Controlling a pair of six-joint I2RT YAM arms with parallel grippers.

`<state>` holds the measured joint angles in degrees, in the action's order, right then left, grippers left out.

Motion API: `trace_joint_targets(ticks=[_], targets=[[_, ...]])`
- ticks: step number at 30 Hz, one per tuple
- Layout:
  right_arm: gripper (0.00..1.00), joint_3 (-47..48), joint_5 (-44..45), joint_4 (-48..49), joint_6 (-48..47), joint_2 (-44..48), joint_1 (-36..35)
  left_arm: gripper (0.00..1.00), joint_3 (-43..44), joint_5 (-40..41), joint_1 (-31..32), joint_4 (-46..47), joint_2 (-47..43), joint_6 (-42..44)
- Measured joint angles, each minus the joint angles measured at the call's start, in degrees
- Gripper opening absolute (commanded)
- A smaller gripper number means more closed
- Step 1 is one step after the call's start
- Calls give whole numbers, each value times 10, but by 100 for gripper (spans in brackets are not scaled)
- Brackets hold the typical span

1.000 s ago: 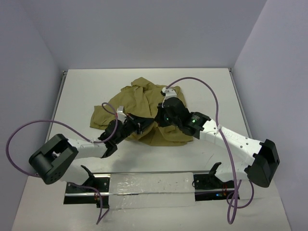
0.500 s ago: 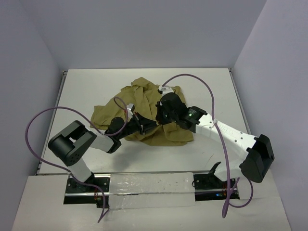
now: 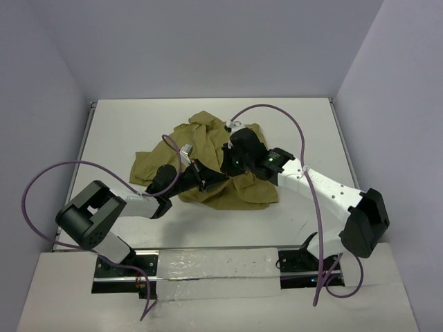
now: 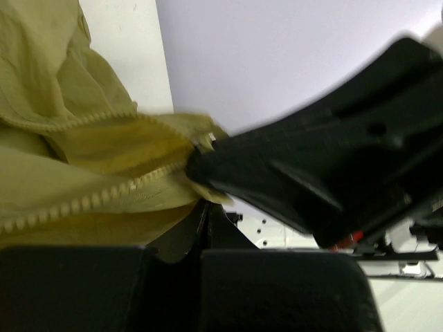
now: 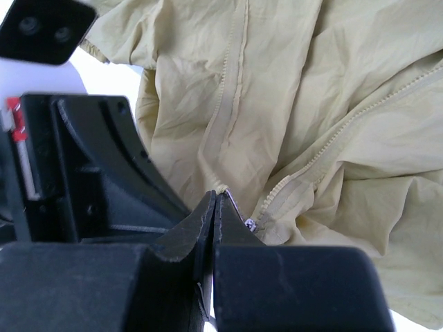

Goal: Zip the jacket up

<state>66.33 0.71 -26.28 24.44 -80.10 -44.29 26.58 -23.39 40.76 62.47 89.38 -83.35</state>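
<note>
Garment: jacket [image 3: 201, 142], olive-tan thin cloth, lies crumpled in a heap on white table [image 3: 118, 131], approx. mid-width, in the far half; one lobe spreads out to the L. Both arms reach in from the near edge & meet at the heap's near-ctr part. L gripper [image 3: 211, 181] comes in low from the L, R gripper [image 3: 225, 171] from the R over the cloth; their tips are just beside each other.

L wrist view: L jaws are pressed together, no gap. Cloth hangs right over the tips, but whether any of it is nipped between them cannot be told, since shadow hides it. R gripper's black nose sits just above, touching the cloth where two rows of zip teeth [image 4: 90, 199] come together. From there the rows run apart toward the view's left edge, so the zip is unjoined over the visible stretch.

R wrist view: R jaws are likewise closed tight, w/ a small nub of the jacket's cloth at the zip's end pinched at their tip. Small metal slider [image 5: 249, 224] sits just beside the tip, at the base of one teeth row that climbs to the upper corner. Stitched seam [image 5: 232, 90] runs up the cloth above the tip. L gripper's black body fills the other side of the view, close beside the R fingers [image 5: 277, 290].

Purple cables [image 3: 41, 190] loop off each arm.
</note>
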Motion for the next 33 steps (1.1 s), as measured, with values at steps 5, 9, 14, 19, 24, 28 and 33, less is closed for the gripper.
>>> trace_joint_targets(ticks=[5, 9, 14, 19, 24, 28, 33], targets=[[0, 2, -22, 2, 1, -29, 24, 0, 6, -28, 2, -41, -37, 36], [0, 2, -38, 3, 2, -59, 34, 0, 25, -43, 4, -90, -80, 82], [0, 1, -54, 8, 3, -66, 36, 0, 40, -46, 4, -150, -113, 130], [0, -1, -65, 22, 11, -66, 37, 0, 39, -35, 4, -195, -136, 152], [0, -10, -70, 34, 17, -63, 37, 22, 21, 15, 6, -231, -172, 147], [0, -16, -73, 38, 21, -58, 37, 58, 2, 86, 23, -266, -210, 123], [0, -19, -74, 42, 27, -53, 37, 69, -19, 166, 49, -288, -237, 70]])
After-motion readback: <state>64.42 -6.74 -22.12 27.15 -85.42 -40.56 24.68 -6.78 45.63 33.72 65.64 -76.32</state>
